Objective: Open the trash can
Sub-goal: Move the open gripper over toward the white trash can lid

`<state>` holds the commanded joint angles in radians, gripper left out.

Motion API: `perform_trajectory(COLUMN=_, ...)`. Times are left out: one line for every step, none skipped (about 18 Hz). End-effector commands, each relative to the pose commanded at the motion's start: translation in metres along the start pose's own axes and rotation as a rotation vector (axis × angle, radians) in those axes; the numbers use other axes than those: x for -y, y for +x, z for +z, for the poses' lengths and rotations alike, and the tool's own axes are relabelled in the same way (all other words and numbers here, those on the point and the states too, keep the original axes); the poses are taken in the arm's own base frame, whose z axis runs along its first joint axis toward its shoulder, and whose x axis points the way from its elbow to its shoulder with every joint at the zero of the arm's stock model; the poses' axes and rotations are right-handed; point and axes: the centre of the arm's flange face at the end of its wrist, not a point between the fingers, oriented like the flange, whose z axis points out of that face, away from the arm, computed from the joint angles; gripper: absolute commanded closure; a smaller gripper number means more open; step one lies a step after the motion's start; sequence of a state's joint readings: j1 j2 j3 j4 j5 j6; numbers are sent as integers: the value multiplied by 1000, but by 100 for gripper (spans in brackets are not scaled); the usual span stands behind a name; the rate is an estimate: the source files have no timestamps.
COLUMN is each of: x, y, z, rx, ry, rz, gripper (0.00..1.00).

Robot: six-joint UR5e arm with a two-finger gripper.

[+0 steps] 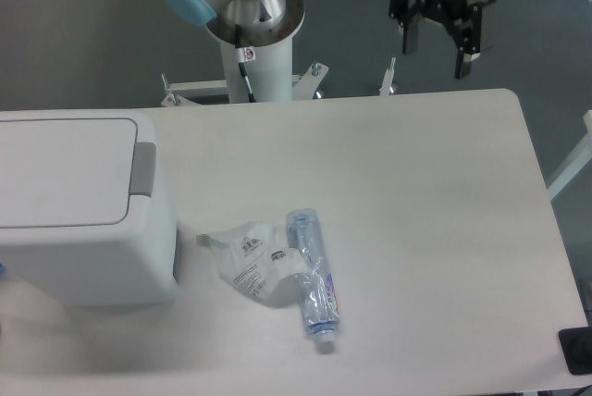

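Observation:
The trash can [74, 220] is a large white boxy bin at the left edge of the table, its flat lid down and a grey tab [143, 168] on the lid's right side. My gripper [437, 61] hangs high at the upper right, above the table's far edge and far from the bin. Its two black fingers stand apart with nothing between them.
A clear plastic bottle [313, 278] lies near the table's front middle, beside a crumpled white printed wrapper [254, 262]. The arm's white pedestal [254, 54] stands behind the table's far edge. A black object [578, 352] sits at the table's front right corner.

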<state>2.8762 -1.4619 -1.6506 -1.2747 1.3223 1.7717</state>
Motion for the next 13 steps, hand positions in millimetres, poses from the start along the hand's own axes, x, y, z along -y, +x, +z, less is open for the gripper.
perform_trajectory(x=0, y=1, z=1, rx=-2, ry=-1, rz=0, gripper=0)
perform_trajectory(x=0, y=1, z=0, rx=3, ry=-2, rz=1, gripper=0)
perform_trajectory(x=1, y=1, z=0, rx=1, ry=0, rz=2, gripper=0)
perform_trajectory(x=2, y=0, z=0, rx=1, ry=3, rz=3, gripper=0)
perform_trajectory(x=6, y=0, z=1, rx=-1, ry=7, rz=8, gripper=0)
perform_trajectory(x=10, y=0, z=2, rx=-3, ry=10, rz=-6, gripper=0)
perform_trajectory(x=10, y=1, z=7, rx=-12, ry=14, rz=-51, gripper=0)
perform_trajectory(x=16, y=3, z=10, rx=-21, ry=19, rz=-103, gripper=0)
perform_trajectory(x=29, y=3, z=12, rx=-26, ry=24, rz=-146, gripper=0)
perform_trajectory(x=42, y=3, z=17, rx=-32, ry=31, rz=-197, gripper=0)
perform_trajectory(x=50, y=2, z=19, rx=-34, ry=34, rz=-265, gripper=0)
perform_trajectory(x=56, y=2, z=18, rx=-32, ry=38, rz=-327, gripper=0)
perform_trajectory(x=65, y=2, z=20, rx=-28, ry=44, rz=-368, gripper=0)
